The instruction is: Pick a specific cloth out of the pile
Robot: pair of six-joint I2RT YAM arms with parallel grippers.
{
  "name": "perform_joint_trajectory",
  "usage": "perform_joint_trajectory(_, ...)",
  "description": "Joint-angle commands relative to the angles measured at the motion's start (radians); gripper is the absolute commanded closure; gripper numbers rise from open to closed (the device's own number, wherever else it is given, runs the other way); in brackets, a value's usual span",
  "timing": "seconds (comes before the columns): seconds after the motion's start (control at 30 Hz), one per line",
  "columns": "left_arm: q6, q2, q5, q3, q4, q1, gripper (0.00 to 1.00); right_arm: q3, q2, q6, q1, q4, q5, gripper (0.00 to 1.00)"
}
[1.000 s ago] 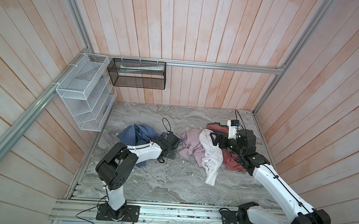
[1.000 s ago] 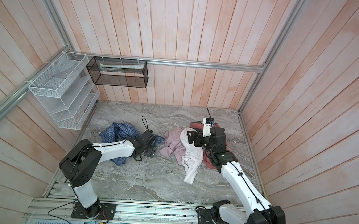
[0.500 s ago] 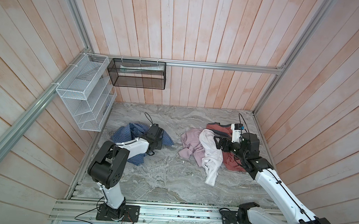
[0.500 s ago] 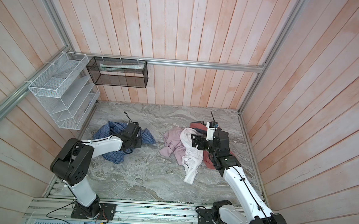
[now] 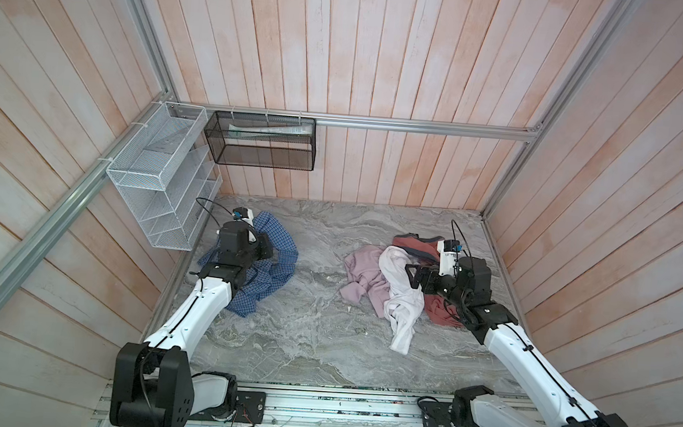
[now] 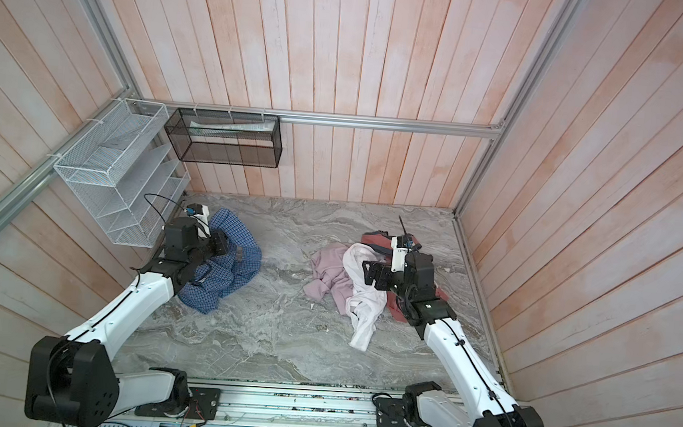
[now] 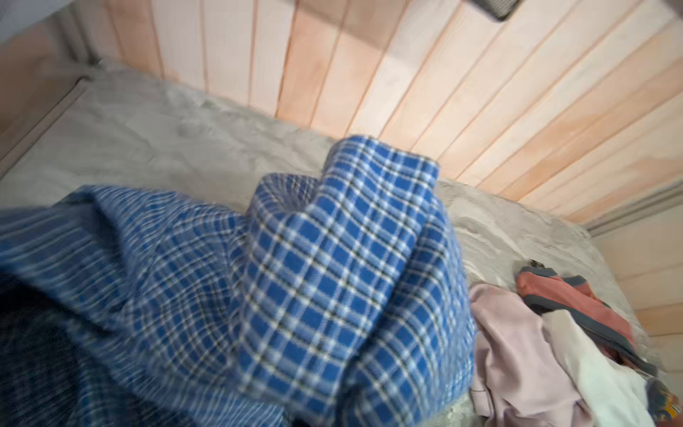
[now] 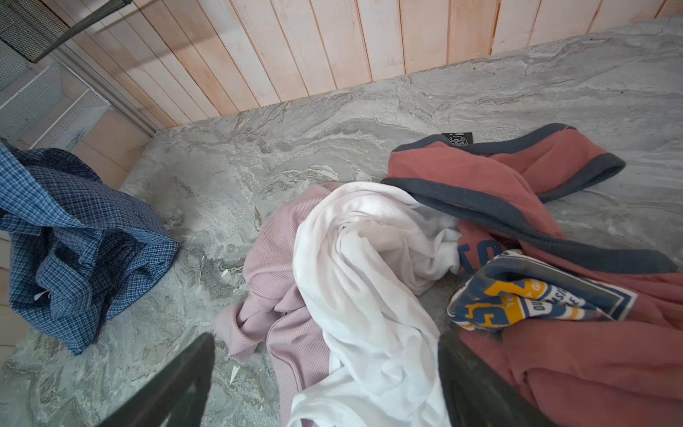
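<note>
- Cloth (image 5: pixel 276 276) (image 6: pixel 222 280), the blue-and-white checked shirt, lies crumpled at the far left of the grey marbled table (image 5: pixel 313 337), well apart from the pile (image 5: pixel 392 285) (image 6: pixel 355 282).
- The left gripper (image 5: pixel 266 252) (image 6: pixel 232 252) sits in the cloth's folds, pressed together on a bunched fold. In the left wrist view a checked ridge (image 7: pixel 332 277) stands up and covers the fingertips.
- The pile lies on the table's right side. A white garment (image 5: pixel 399 306) (image 8: pixel 369 258) is draped over a pink-mauve one (image 5: pixel 362 274), with a rust-red, grey-trimmed one (image 5: pixel 440 314) beside them.
- The right gripper (image 5: pixel 416 279) (image 6: pixel 370 275) hangs over the white garment, its fingers (image 8: pixel 184 380) spread wide.
- A white wire rack (image 5: pixel 158 191) hangs on the left wall near the cloth, and a black mesh basket (image 5: pixel 262 141) on the back wall.
</note>
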Motion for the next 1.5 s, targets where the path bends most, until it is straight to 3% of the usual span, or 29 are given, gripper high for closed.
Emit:
perform_joint_trajectory(0.0, -0.095, 0.024, 0.072, -0.075, -0.035, 0.099, 1.00, -0.014, -0.007, 0.013, -0.003, 0.002, -0.016, 0.06)
perform_joint_trajectory(0.13, -0.161, 0.033, 0.089, -0.174, 0.030, 0.185, 1.00, -0.022, -0.012, 0.017, -0.002, 0.000, -0.016, 0.06)
perform_joint_trajectory(0.3, -0.092, 0.093, 0.040, -0.221, 0.001, 0.191, 1.00, -0.045, -0.017, 0.027, -0.002, 0.010, -0.016, 0.06)
perform_joint_trajectory(0.37, -0.078, 0.125, 0.020, -0.238, -0.018, 0.191, 0.92, -0.051, -0.014, 0.026, -0.004, 0.011, -0.018, 0.06)
perform_joint_trajectory(0.53, -0.067, 0.159, 0.023, -0.202, -0.073, 0.196, 0.52, -0.048, -0.007, 0.003, -0.004, -0.003, -0.003, 0.06)
perform_joint_trajectory(0.57, -0.068, 0.138, 0.023, -0.196, -0.075, 0.196, 0.37, -0.042, -0.007, -0.008, -0.005, -0.004, -0.001, 0.06)
perform_joint_trajectory(0.6, -0.073, 0.110, 0.012, -0.188, -0.081, 0.193, 0.04, -0.036, -0.009, -0.026, -0.007, -0.007, 0.003, 0.06)
perform_joint_trajectory(0.63, -0.076, 0.082, -0.001, -0.184, -0.089, 0.193, 0.00, -0.029, -0.011, -0.043, -0.008, -0.013, 0.014, 0.05)
perform_joint_trajectory(0.77, -0.048, -0.042, -0.051, -0.141, -0.166, 0.188, 0.00, -0.016, -0.039, -0.113, -0.032, -0.021, 0.102, 0.02)
perform_joint_trajectory(1.0, -0.082, -0.204, -0.120, -0.079, -0.281, 0.104, 0.00, -0.003, -0.063, -0.193, -0.147, -0.008, 0.075, 0.02)
perform_joint_trajectory(1.27, -0.097, -0.271, -0.243, 0.006, -0.363, -0.075, 0.00, -0.009, -0.064, -0.189, -0.220, 0.009, 0.021, 0.02)
perform_joint_trajectory(1.47, 0.037, -0.204, -0.283, 0.114, -0.297, -0.164, 0.00, -0.083, -0.104, -0.223, -0.224, 0.107, 0.077, 0.02)
